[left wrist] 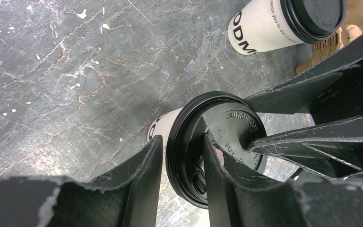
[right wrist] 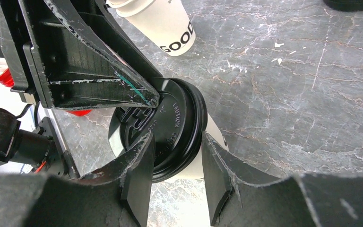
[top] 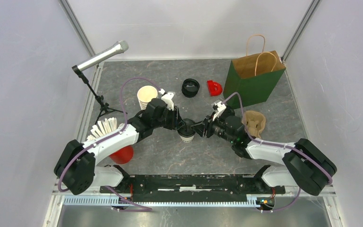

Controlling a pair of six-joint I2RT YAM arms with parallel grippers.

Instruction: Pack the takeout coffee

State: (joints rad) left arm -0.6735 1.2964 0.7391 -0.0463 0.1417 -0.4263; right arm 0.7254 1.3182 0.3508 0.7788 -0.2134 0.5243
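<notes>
1. A grey, marble-veined tabletop [top: 179,153] is being enclosed by plain pale walls [top: 23,71], with metal rails running up the far corners.
2. Around its edges, the top view is showing a microphone [top: 101,56] on a tripod, a stack of lidless cups [top: 147,96], some black lids [top: 190,87], a small red object [top: 214,87], a green-and-brown paper bag [top: 255,78], a brown cup carrier [top: 255,122] and a red cup [top: 122,155] filled with white sticks.
3. The first lidded cup [top: 186,133] is standing upright at the middle of the tabletop, being met by both arms from either side.
4. The left end effector [left wrist: 183,139] is being held partway spread across the lid's edge. One finger is lying on the lid's top and the other just outside the rim. Whether the rim is being pinched cannot be told.
5. The right end effector [right wrist: 177,137] is being held the same way from the opposite side, one finger on the lid and one beside the cup wall. A firm pinch cannot be told here either.
6. The second lidded cup [left wrist: 283,21] is being shown only by the left wrist view, just beside the brown cup carrier. It cannot be made out in the top view.
7. The raised "CAUTION" lettering on the lid is being made legible only by the wrist views.
</notes>
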